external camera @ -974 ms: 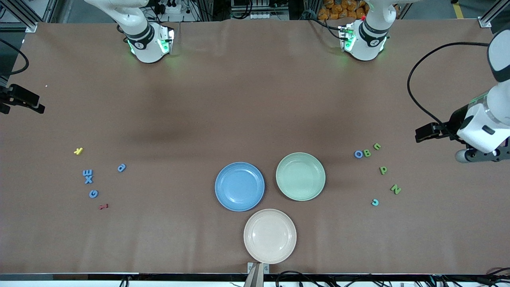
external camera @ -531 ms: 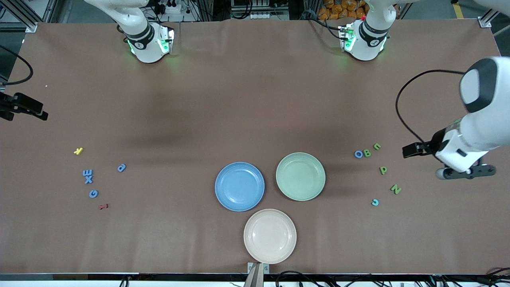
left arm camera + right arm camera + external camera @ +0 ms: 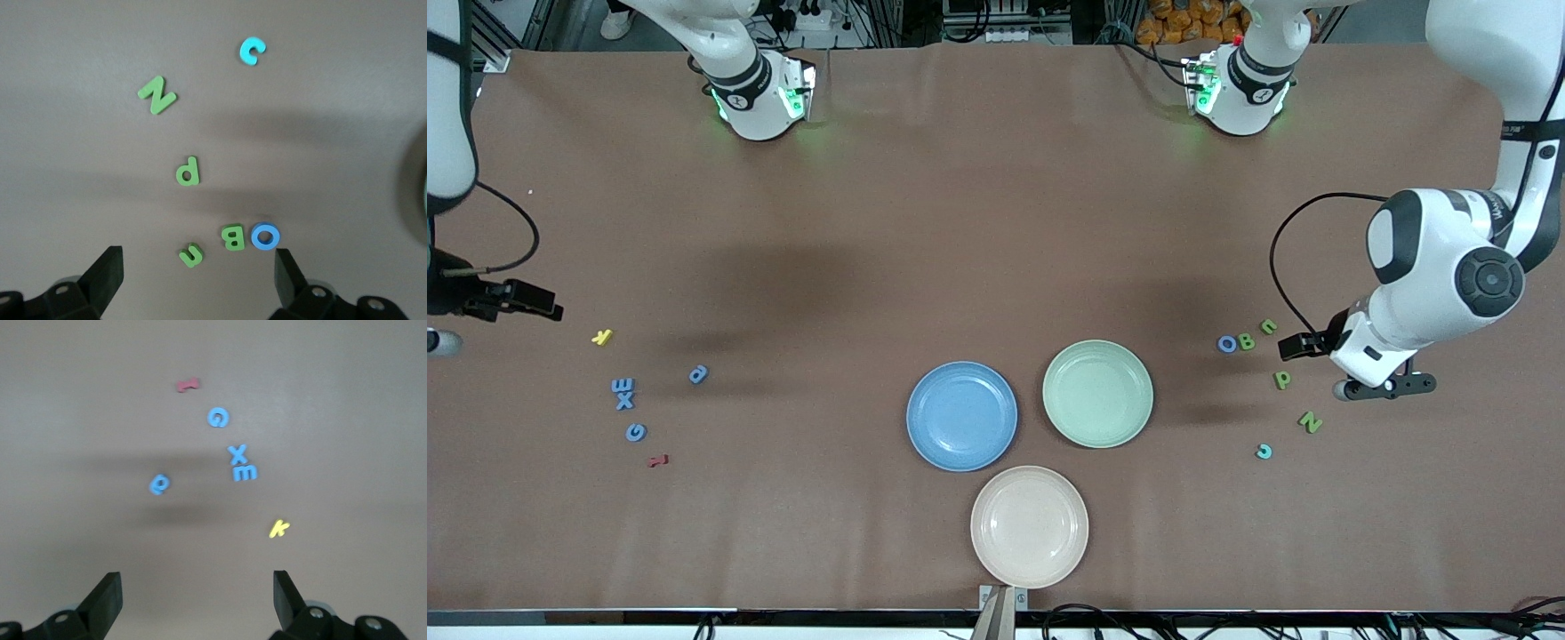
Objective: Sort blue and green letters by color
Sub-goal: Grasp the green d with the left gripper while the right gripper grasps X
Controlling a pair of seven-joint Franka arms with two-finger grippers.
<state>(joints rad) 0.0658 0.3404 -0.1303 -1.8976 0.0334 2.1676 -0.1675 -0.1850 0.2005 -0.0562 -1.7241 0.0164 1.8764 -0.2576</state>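
Both pairs of fingers released and empty, the left gripper [image 3: 193, 280] hangs over the small green foam letters [image 3: 189, 171] near the bench's left-arm end, the right gripper [image 3: 193, 600], partly cut off in the front view, over the small blue foam letters [image 3: 238, 455] at the other end

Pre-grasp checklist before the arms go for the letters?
1. Left gripper open, empty, over the green letters: ok.
2. Right gripper open, empty, near the yellow K: ok.
3. Blue plate and green plate hold nothing: ok.
4. Blue O is close to green B; picking one may nudge the other: not ok.
5. Blue E and X touch: not ok.
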